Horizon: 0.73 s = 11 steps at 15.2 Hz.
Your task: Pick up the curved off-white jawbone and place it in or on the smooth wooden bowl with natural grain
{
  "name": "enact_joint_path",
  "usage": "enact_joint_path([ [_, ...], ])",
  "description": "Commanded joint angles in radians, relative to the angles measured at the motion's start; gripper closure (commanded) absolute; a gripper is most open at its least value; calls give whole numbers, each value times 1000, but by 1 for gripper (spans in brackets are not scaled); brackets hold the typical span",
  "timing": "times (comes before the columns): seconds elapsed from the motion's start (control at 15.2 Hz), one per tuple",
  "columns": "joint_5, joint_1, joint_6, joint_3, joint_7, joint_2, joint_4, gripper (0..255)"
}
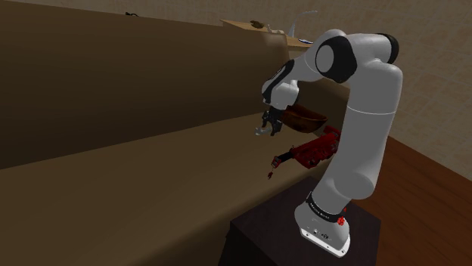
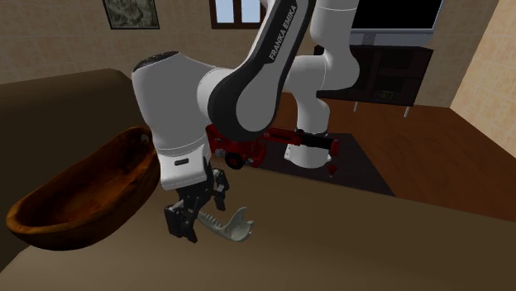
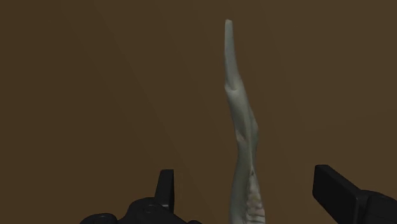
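The shoulder camera stands behind the stand (image 1: 261,236), looking down toward the jawbone (image 1: 262,131). The second camera sits close beside the jawbone, facing the arm (image 2: 248,91). The wrist camera hangs just above it. All three share it.

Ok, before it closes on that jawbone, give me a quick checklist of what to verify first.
1. The jaws open: ok, the black fingers stand apart.
2. The jawbone between them: ok, roughly centred and touching neither finger.
3. The jaws low enough to grip: cannot tell; the second exterior view puts them close to the brown surface at one end of the bone.
4. The wooden bowl upright and beside the jawbone: ok.
5. The red toy vehicle out of the way: ok, it lies behind the arm, apart from both bone and bowl.
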Motion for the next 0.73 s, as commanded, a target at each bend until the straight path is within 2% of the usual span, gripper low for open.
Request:
enact_joint_path([
  [0.0, 5, -1, 5, 3, -4, 3, -3, 0],
  [0.33, 6, -1, 5, 3, -4, 3, -3, 0],
  [0.4, 6, -1, 5, 3, -4, 3, -3, 255],
  [0.66, 5, -1, 5, 3, -3, 3, -3, 255],
])
